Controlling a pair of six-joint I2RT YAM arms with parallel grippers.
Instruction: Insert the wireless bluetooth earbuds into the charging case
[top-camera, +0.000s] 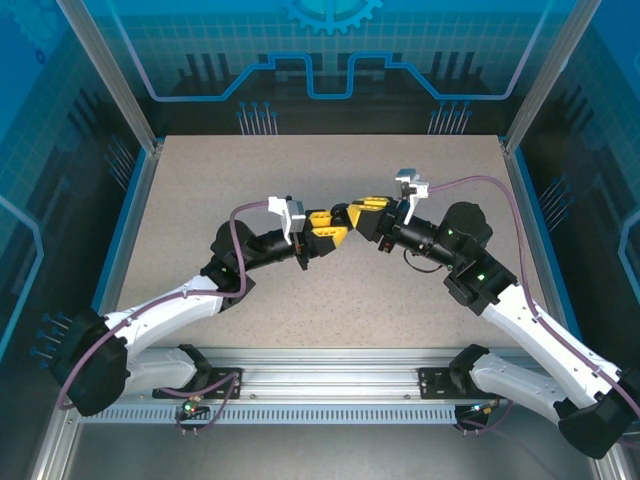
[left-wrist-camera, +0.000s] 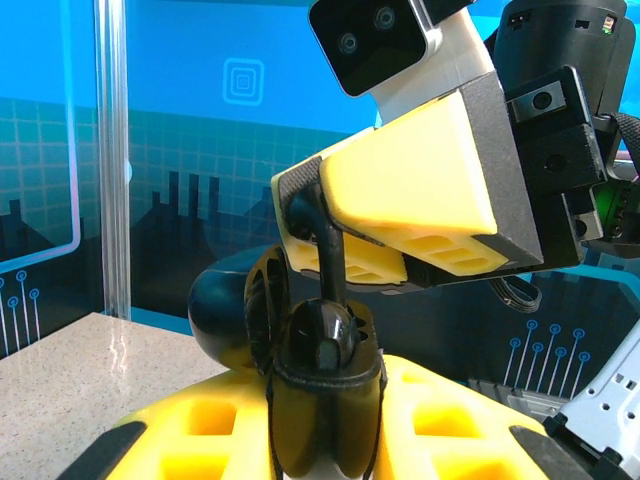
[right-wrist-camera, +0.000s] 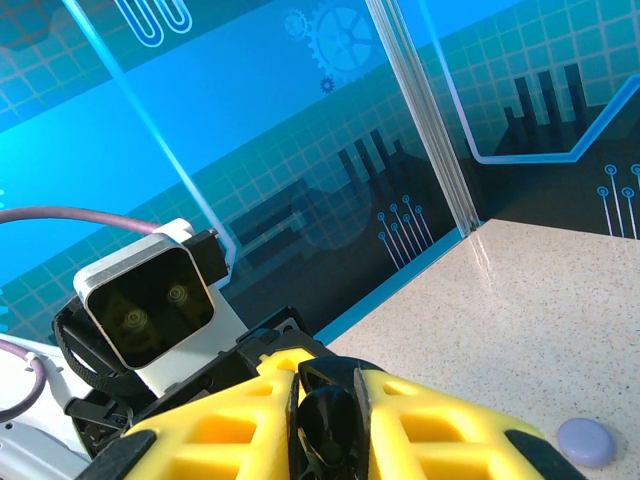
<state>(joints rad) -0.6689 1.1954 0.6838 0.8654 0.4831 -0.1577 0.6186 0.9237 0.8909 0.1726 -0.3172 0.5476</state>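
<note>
Both grippers meet above the middle of the table. My left gripper is shut on a black charging case, whose lid is swung open to the left. A black earbud is held head up at the case's mouth with its stem pointing down. My right gripper is shut on the earbud's head, its yellow fingers just above the case.
A small pale lavender rounded thing lies on the speckled table in the right wrist view. Blue-lit walls and clear corner posts enclose the table on three sides.
</note>
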